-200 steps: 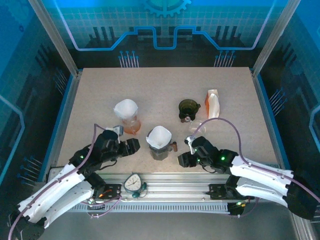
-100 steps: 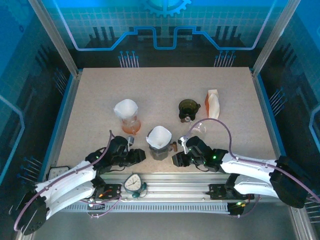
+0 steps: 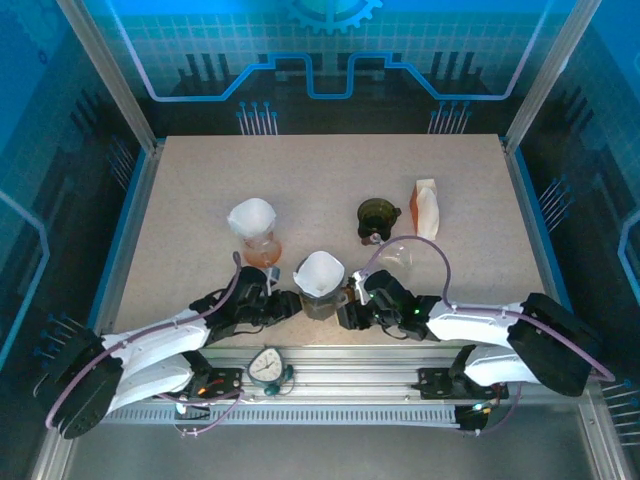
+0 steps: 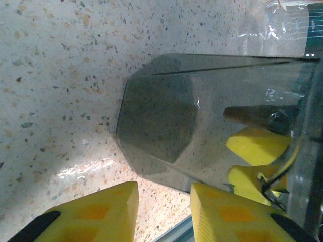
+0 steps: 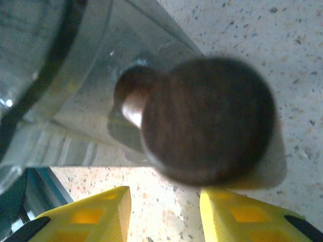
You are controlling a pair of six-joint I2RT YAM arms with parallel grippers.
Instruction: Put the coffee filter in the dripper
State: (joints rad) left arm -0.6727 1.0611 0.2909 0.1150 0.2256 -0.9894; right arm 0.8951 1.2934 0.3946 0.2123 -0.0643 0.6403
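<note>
Coffee filter (image 3: 321, 268), white and cone-shaped, sits open-mouthed in the smoky grey dripper (image 3: 318, 304) near the front middle of the speckled table (image 3: 200, 180).

The left gripper (image 3: 288, 303) lies low just left of that dripper. In the left wrist view its yellow pads (image 4: 91, 212) stand a little apart with bare table in the gap, pinching nothing; the dripper's angular base (image 4: 161, 121) is just ahead of them.

The right gripper (image 3: 342, 312) lies just right of the dripper. In the right wrist view its fingers (image 5: 86, 214) are likewise parted and hold nothing; the blurred wooden knob (image 5: 207, 121) on the dripper's side looms just beyond them.

Farther back stand an orange dripper (image 3: 262, 252) with its own white filter, a dark green dripper (image 3: 377, 214), a clear dripper (image 3: 400, 255) and a filter packet (image 3: 427, 207).
</note>
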